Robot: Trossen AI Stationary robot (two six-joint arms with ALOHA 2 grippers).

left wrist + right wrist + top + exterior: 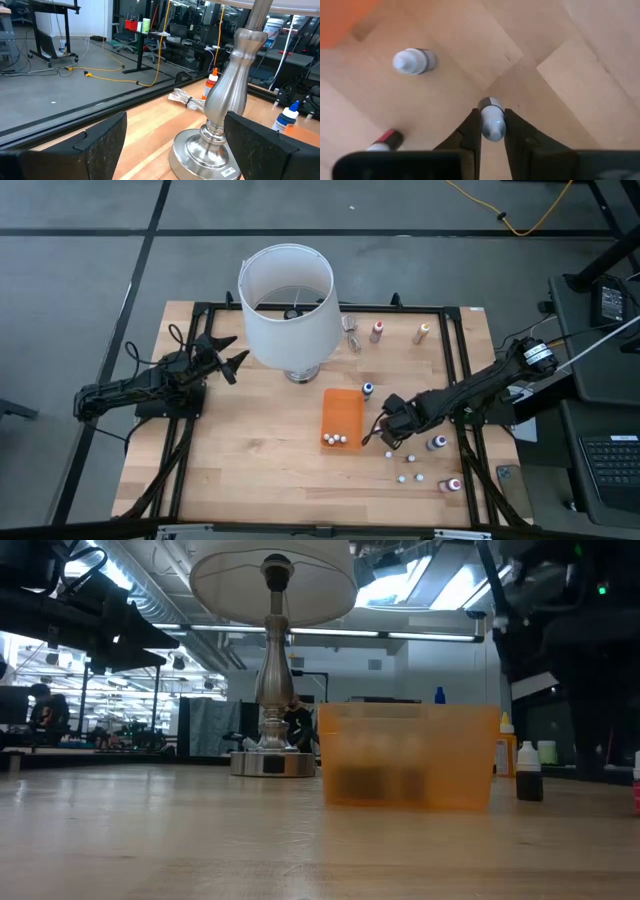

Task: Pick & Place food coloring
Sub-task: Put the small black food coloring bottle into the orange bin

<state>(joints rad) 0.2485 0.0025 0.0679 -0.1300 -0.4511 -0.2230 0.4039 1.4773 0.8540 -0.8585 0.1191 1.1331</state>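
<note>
The wooden bench (250,440) carried a big white lamp (288,305) and an orange tray (341,418). The right hand (492,131) was clamped on a tiny white-capped bottle (492,120), just beside the tray. More bottles (437,443) stood near it. The left hand (228,352) waited with fingers apart beside the lamp.

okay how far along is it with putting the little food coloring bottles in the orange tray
Done: four white-capped bottles lie in the orange tray. In hand: the right gripper is shut on a small bottle. Left: several bottles on the table; the left gripper waits by the lamp.
</note>
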